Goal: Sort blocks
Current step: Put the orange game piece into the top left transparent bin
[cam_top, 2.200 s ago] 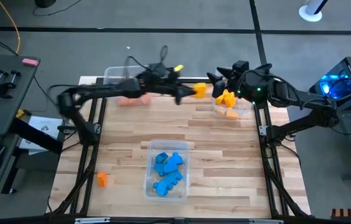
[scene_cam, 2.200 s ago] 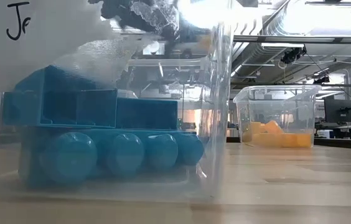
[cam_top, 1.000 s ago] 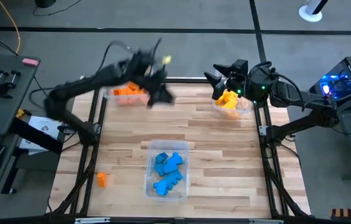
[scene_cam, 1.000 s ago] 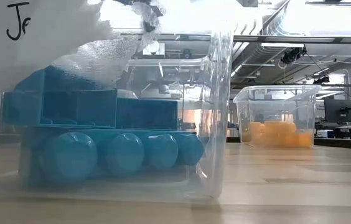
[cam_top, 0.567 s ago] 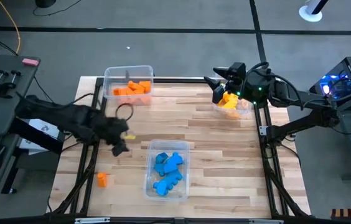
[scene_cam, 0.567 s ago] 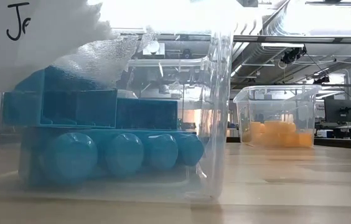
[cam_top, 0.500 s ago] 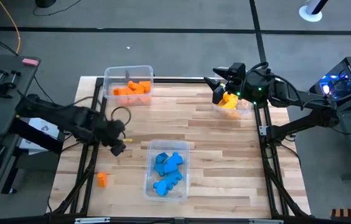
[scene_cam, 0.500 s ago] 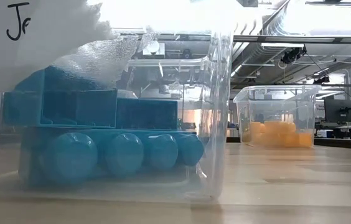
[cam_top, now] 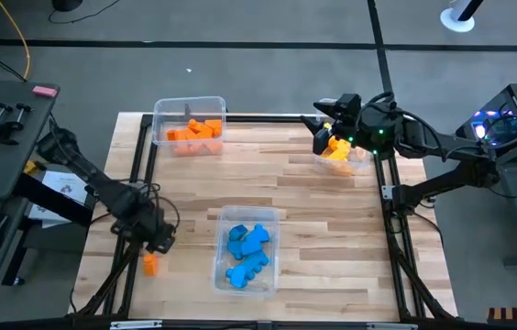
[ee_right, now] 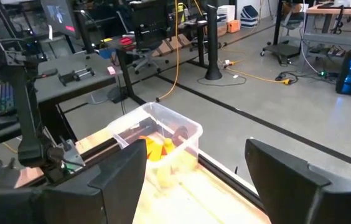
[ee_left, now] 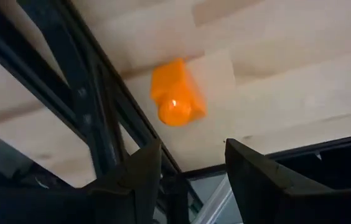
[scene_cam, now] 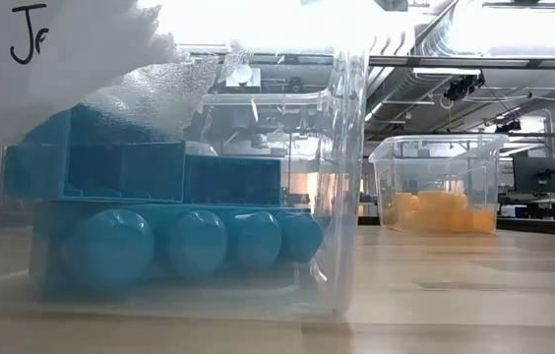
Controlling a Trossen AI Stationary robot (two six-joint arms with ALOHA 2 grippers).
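Left gripper [cam_top: 159, 242] hangs low at the table's near-left, fingers apart. Right gripper [cam_top: 321, 126] hovers far-right, fingers spread wide.

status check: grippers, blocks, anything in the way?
Left gripper open, just above the loose orange block, nothing held. Right gripper open, empty, parked over the yellow bin. No obstruction visible.

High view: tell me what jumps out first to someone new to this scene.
Three clear bins sorted by colour stand out: orange blocks at the far left, yellow blocks at the far right, blue blocks in the near middle bin. One stray orange block lies on the table near the left edge, with the left gripper open just above it. The right gripper hangs open over the yellow bin.
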